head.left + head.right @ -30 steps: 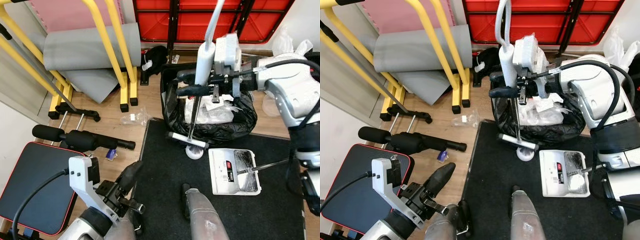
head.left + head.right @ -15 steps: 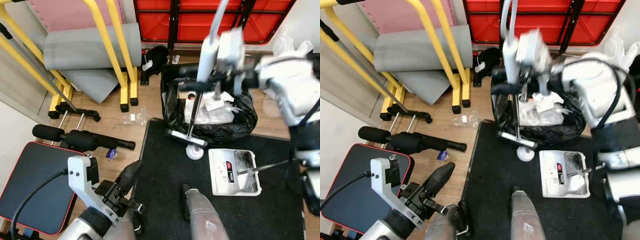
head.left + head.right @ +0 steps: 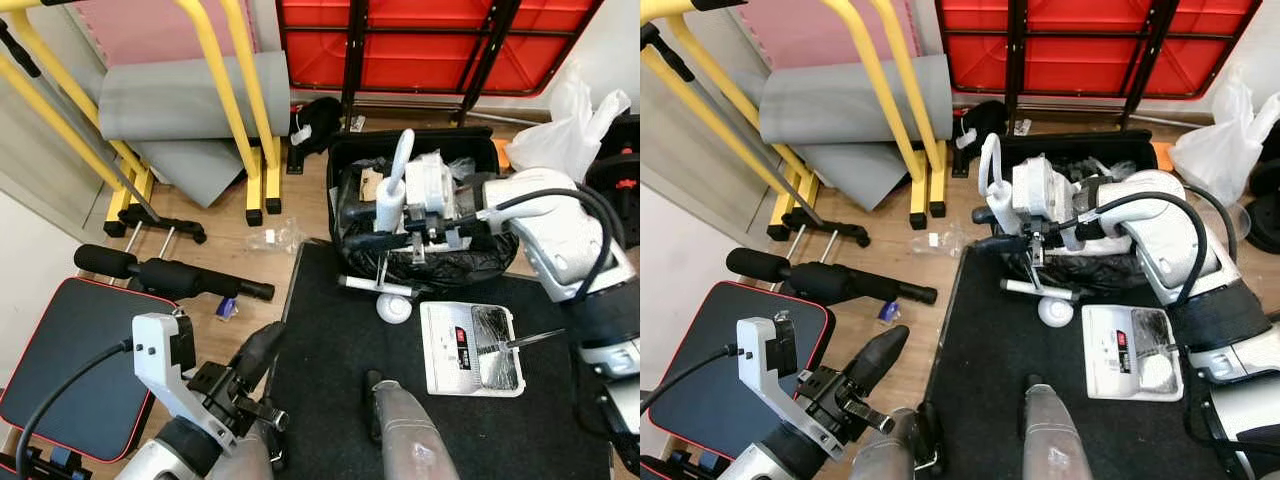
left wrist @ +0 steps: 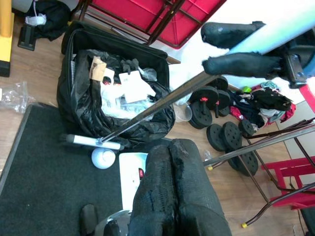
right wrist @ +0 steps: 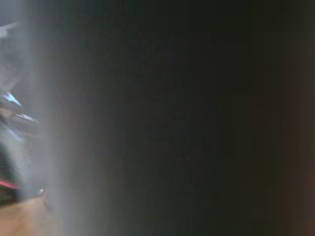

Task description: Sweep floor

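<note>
The left hand (image 3: 262, 352) hangs low at the near edge, its two black fingers (image 4: 172, 191) pressed together on nothing, over the seam where the black mat (image 3: 330, 400) meets the wood floor (image 3: 225, 255). Beside it on the floor lies a black padded bench (image 3: 70, 380) with a red edge, and a black foam roller bar (image 3: 165, 275) lies just past that.

On the mat, the white dustpan (image 3: 470, 348) sits flat with a shiny, see-through panel in it. The right hand (image 3: 365, 212) is raised above the far edge of the mat, its fingers pinching the pale broom handle (image 3: 392, 190); the thin dark rod below the grip runs down to the broom's crossbar (image 3: 373, 287), which rests at the mat's edge just beside a small white ball (image 3: 394, 307). Right behind stands a black bin bag (image 3: 425, 260), open and stuffed with paper and plastic, crowding the broom's head.

A scrap of clear wrapper (image 3: 268, 237) lies on the wood. Farther back stand yellow frame legs (image 3: 255, 180), folded grey mats (image 3: 190, 110), a red rack (image 3: 430, 45) and a white plastic bag (image 3: 565, 135).
</note>
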Robot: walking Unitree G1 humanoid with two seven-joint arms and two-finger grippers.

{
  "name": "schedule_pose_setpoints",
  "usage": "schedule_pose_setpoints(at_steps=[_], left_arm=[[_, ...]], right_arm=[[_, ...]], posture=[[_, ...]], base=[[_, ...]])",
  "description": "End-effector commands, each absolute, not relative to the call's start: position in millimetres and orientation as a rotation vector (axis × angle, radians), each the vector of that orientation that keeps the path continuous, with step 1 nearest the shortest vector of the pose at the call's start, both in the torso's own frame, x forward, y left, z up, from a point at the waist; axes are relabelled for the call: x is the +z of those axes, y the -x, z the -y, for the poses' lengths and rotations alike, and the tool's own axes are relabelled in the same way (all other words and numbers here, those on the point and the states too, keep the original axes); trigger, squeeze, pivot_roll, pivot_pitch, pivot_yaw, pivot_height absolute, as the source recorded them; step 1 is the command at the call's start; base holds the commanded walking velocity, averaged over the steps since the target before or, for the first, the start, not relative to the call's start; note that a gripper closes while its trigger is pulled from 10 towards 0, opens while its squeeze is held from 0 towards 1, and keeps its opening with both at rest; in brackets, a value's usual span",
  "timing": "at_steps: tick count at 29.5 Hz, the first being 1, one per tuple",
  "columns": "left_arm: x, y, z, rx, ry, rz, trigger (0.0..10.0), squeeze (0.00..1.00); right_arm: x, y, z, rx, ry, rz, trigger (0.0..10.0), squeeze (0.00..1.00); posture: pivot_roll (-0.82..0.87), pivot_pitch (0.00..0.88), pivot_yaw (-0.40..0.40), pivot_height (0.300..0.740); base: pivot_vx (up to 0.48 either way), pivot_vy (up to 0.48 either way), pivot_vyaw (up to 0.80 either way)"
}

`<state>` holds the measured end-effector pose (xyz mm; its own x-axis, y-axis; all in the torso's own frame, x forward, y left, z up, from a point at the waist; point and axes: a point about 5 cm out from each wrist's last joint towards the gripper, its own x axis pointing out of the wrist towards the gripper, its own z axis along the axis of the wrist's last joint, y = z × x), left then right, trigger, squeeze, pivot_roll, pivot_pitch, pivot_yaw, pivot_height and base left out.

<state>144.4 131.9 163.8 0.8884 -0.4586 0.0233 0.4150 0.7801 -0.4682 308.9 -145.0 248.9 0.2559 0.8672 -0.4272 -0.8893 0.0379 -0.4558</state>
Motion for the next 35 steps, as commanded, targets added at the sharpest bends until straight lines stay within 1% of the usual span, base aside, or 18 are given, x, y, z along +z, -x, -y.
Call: schedule_pose_setpoints(at_steps=[1,8,13,14,16,17,19,20,21,22,24,25,26,27,28,29,31,35], left_arm=[[161.0,-142.0,-132.5,-0.472,0.482,-0.123,10.0,0.00],[161.0,-142.5,-132.7,-0.474,0.483,-0.123,10.0,0.00],[161.0,-142.6,-132.9,-0.474,0.482,-0.124,10.0,0.00],[160.9,-142.7,-133.0,-0.473,0.481,-0.124,10.0,0.00],[160.9,-142.7,-133.0,-0.473,0.481,-0.124,10.0,0.00],[160.5,-142.8,-133.1,-0.473,0.481,-0.125,10.0,0.00],[160.5,-142.8,-133.1,-0.473,0.481,-0.125,10.0,0.00],[160.1,-143.1,-133.2,-0.474,0.481,-0.125,10.0,0.00],[160.1,-143.1,-133.2,-0.474,0.481,-0.125,10.0,0.00],[159.4,-143.5,-133.1,-0.475,0.479,-0.127,10.0,0.00],[159.4,-143.5,-133.1,-0.475,0.479,-0.127,10.0,0.00],[158.4,-144.1,-133.0,-0.477,0.476,-0.130,10.0,0.00],[158.4,-144.1,-133.0,-0.477,0.476,-0.130,10.0,0.00],[156.6,-144.9,-132.5,-0.483,0.473,-0.139,10.0,0.00],[156.6,-144.9,-132.5,-0.483,0.473,-0.139,10.0,0.00],[154.8,-145.8,-131.9,-0.490,0.472,-0.147,10.0,0.00],[154.8,-145.8,-131.9,-0.490,0.472,-0.147,10.0,0.00],[151.2,-148.2,-130.9,-0.499,0.469,-0.160,10.0,0.00]], right_arm=[[239.8,-294.1,152.7,1.479,0.588,-0.183,10.0,0.00],[247.8,-291.9,159.1,1.497,0.544,-0.192,10.0,0.00],[251.1,-300.0,163.0,1.430,0.572,-0.173,10.0,0.00],[252.6,-305.9,164.3,1.377,0.611,-0.145,10.0,0.00],[252.6,-305.9,164.3,1.377,0.611,-0.145,10.0,0.00],[256.8,-311.8,164.4,1.316,0.642,-0.105,10.0,0.00],[256.8,-311.8,164.4,1.316,0.642,-0.105,10.0,0.00],[268.5,-316.6,161.3,1.263,0.660,-0.022,10.0,0.00],[268.5,-316.6,161.3,1.263,0.660,-0.022,10.0,0.00],[283.3,-317.2,156.6,1.239,0.654,0.063,10.0,0.00],[283.3,-317.2,156.6,1.239,0.654,0.063,10.0,0.00],[298.0,-314.9,151.7,1.236,0.636,0.129,10.0,0.00],[298.0,-314.9,151.7,1.236,0.636,0.129,10.0,0.00],[314.2,-308.7,146.3,1.260,0.617,0.185,10.0,0.00],[314.2,-308.7,146.3,1.260,0.617,0.185,10.0,0.00],[326.9,-303.0,142.0,1.287,0.586,0.218,10.0,0.00],[326.9,-303.0,142.0,1.287,0.586,0.218,10.0,0.00],[345.2,-295.3,134.6,1.320,0.547,0.285,10.0,0.00]], posture=[[-0.10,0.316,0.005,0.740],[-0.11,0.314,0.005,0.740],[-0.11,0.312,0.005,0.740],[-0.10,0.310,0.006,0.740],[-0.10,0.310,0.006,0.740],[-0.10,0.306,0.008,0.740],[-0.10,0.306,0.008,0.740],[-0.11,0.305,0.008,0.740],[-0.11,0.305,0.008,0.740],[-0.10,0.296,0.009,0.740],[-0.10,0.296,0.009,0.740],[-0.11,0.288,0.009,0.740],[-0.11,0.288,0.009,0.740],[-0.11,0.275,0.005,0.740],[-0.11,0.275,0.005,0.740],[-0.12,0.262,0.003,0.740],[-0.12,0.262,0.003,0.740],[-0.13,0.237,0.001,0.740]], base=[[0.000,0.000,0.00],[0.000,0.000,0.00],[0.000,0.000,0.00],[0.000,0.000,0.00],[0.000,0.000,0.00],[0.000,0.000,0.00],[0.000,0.000,0.00],[0.000,0.000,0.00],[0.000,0.000,0.00],[0.000,0.000,0.00],[0.000,0.000,0.00],[0.000,0.000,0.00],[0.000,0.000,0.00],[0.000,0.000,0.00],[0.000,0.000,0.00],[0.000,0.000,0.00],[0.000,0.000,0.00],[0.000,0.000,0.00]])
